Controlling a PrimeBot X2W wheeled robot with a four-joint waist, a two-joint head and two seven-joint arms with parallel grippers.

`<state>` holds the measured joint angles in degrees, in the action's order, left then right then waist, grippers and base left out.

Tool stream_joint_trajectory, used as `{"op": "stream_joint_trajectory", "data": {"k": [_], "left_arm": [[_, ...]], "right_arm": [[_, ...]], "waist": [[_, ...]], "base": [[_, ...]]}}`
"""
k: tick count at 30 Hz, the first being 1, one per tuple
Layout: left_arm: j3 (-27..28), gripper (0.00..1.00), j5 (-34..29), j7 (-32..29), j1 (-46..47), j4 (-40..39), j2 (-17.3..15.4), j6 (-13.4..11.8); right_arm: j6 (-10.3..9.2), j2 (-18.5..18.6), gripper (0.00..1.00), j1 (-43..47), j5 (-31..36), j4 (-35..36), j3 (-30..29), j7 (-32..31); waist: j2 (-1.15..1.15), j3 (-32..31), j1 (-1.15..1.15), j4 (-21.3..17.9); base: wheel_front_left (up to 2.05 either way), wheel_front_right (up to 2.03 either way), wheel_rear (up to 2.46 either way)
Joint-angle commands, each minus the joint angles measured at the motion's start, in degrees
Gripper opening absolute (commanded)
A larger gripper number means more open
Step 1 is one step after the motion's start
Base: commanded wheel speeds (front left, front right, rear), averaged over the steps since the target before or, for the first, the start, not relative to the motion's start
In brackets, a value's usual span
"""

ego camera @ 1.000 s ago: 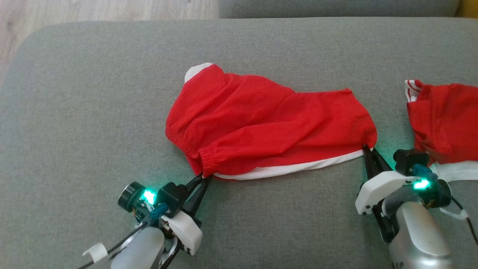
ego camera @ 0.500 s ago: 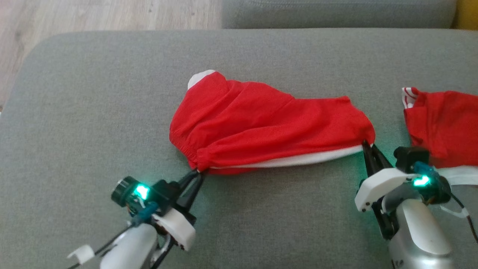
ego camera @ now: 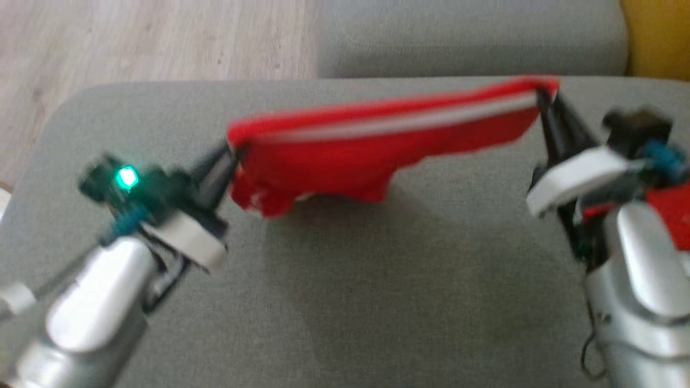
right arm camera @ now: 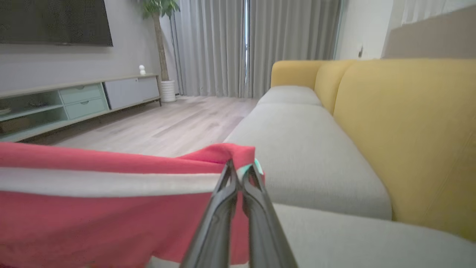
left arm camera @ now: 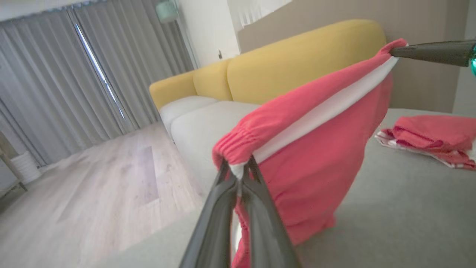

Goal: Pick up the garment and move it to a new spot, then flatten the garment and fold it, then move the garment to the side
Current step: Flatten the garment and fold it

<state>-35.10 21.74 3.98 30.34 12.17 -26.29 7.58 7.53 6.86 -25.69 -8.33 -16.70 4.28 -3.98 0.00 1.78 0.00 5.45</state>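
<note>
Over the seat cushion (ego camera: 377, 280): garment (ego camera: 377, 145) strung between my grippers.
I have left gripper (ego camera: 229, 155) at its left end, right gripper (ego camera: 542, 99) at its right; second garment (left arm camera: 435, 136) lies on cushion beyond.

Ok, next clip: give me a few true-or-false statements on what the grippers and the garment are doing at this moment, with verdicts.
1. The left gripper is shut on one end of the red garment. True.
2. The right gripper is open and clear of the cloth. False: it is shut on the other end of the red garment.
3. The red garment lies spread flat on the grey cushion. False: it hangs stretched between the two grippers, with its white-striped edge uppermost.
4. A second red garment lies on the grey cushion at the robot's right. True.
</note>
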Motion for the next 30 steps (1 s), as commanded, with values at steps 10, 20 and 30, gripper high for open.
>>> {"op": "stream_joint_trajectory", "data": {"k": [10,20,30], "left_arm": [[3.85,0.0,2.28,-6.96,10.68,-10.15,-8.56,-0.11],[6.26,0.0,4.55,-12.46,6.0,-23.66,-13.97,-2.96],[9.93,0.0,7.37,-18.87,-0.62,-39.67,-20.0,-7.87]], "right_arm": [[-0.04,1.95,0.0,-6.68,-0.55,13.51,1.63,-8.46],[-0.04,2.45,0.0,0.03,0.03,27.3,-0.27,-15.78],[-0.04,1.68,0.0,6.05,2.12,41.32,-1.8,-23.81]], "waist": [[0.0,-4.68,0.0,-1.78],[0.0,-6.0,0.0,-3.72],[0.0,-4.87,0.0,-5.19]], "base": [[0.0,0.0,0.0],[0.0,0.0,0.0],[0.0,0.0,0.0]]}}
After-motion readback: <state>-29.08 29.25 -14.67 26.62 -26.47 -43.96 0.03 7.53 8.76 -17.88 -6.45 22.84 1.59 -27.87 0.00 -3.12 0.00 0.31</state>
